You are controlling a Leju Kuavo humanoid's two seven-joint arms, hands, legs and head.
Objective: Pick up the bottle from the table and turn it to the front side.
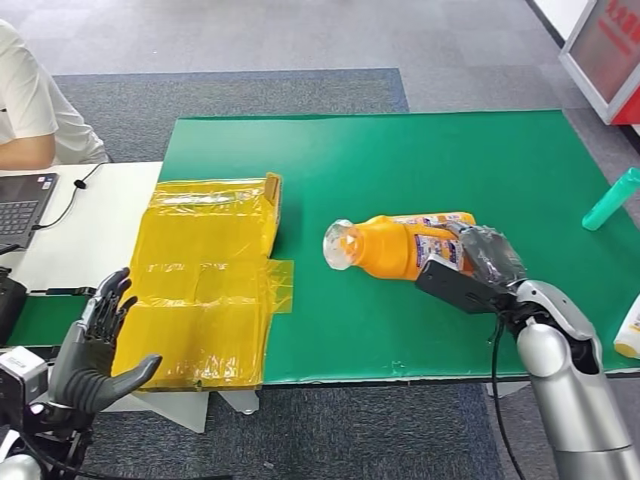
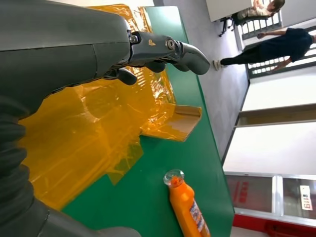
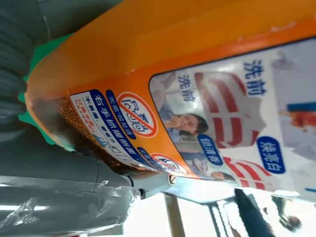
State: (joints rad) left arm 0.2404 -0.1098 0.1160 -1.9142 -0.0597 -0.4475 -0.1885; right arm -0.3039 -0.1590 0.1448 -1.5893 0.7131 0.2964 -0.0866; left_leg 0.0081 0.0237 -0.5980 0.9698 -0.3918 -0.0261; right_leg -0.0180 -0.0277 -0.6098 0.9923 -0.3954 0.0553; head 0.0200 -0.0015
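a: start at your far left. what do you see?

b: a person [image 1: 30, 110] in a white top sits at the white counter [image 1: 90, 230], with a laptop [image 1: 23, 205] in front of them and a dark cable running across the white surface.

a: and your left hand?

b: your left hand [image 1: 94, 350] hangs low at the near left corner, fingers spread apart, thumb out, grasping nothing. it sits just off the near edge of the yellow-taped cardboard.

a: describe the cardboard for me.

b: it lies flat and crinkled, straddling the seam between the white counter and the green counter [image 1: 453, 160]. in your left wrist view it spreads out under the fingers.

a: where is the bottle?

b: the orange bottle [image 1: 400, 245] is on its side around the middle of the green counter, clear cap pointing toward the cardboard, well apart from it. its printed label shows blue and red characters in your right wrist view.

a: and your right hand?

b: your right hand [image 1: 475, 265] is closed around the bottle's base end, fingers over the top, thumb along the near side. you cannot tell if the bottle is lifted off the green surface at all.

a: anything further right?

b: a teal cylinder [image 1: 611, 200] lies by the far right edge, and a white and yellow item [image 1: 630, 330] sits at the right border.
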